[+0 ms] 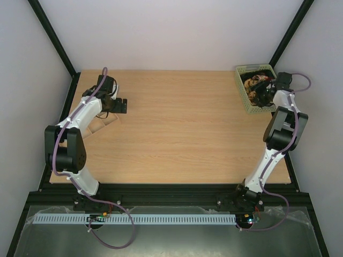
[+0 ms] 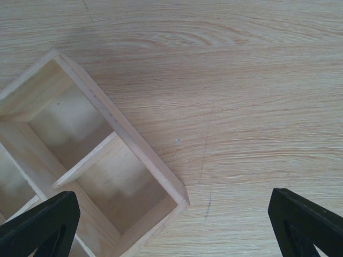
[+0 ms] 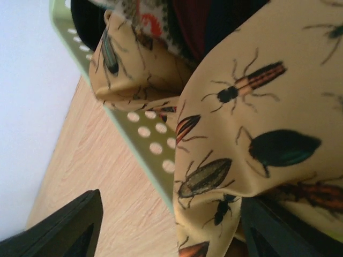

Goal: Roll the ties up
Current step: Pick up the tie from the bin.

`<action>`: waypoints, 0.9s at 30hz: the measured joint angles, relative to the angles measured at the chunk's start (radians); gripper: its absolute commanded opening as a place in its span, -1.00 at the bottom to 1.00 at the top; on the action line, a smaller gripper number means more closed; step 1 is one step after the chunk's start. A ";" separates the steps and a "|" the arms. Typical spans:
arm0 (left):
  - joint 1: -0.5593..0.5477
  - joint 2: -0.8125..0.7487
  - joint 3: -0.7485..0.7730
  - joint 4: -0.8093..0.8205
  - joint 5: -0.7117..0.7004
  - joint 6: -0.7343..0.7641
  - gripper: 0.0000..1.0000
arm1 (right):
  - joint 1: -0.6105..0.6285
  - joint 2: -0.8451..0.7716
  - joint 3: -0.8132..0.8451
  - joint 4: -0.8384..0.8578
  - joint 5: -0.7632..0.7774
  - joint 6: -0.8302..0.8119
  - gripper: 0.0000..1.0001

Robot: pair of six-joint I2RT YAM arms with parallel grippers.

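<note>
Here the tan tie (image 3: 268,107), in the basket (image 3: 147,131) at the desk's (image 1: 187,134) far-right corner, lies just below the right gripper (image 3: 171,198), jaws parted; the left gripper (image 2: 172,195), spread wide, is well apart.

Left pincer (image 2: 172,199) spread wide over wooden table (image 2: 241,80), compartmented wooden box (image 2: 134,143) at left

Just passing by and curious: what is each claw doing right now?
Left claw: open, holding nothing.
Right claw: open around the yellow bug-print tie in the basket, not clamped on it.
</note>
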 measured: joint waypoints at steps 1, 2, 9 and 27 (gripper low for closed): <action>0.000 0.000 0.000 -0.001 -0.001 0.000 0.99 | 0.000 0.010 0.013 -0.002 0.010 -0.009 0.22; 0.000 0.000 0.000 -0.002 -0.002 0.000 0.99 | 0.002 0.021 0.026 -0.004 0.025 -0.016 0.11; -0.001 0.002 0.000 -0.003 -0.012 0.000 0.99 | 0.005 0.039 0.060 -0.034 0.120 -0.084 -0.90; -0.002 0.002 0.002 -0.001 -0.017 -0.001 0.99 | -0.033 -0.095 0.162 -0.060 0.060 -0.114 -0.97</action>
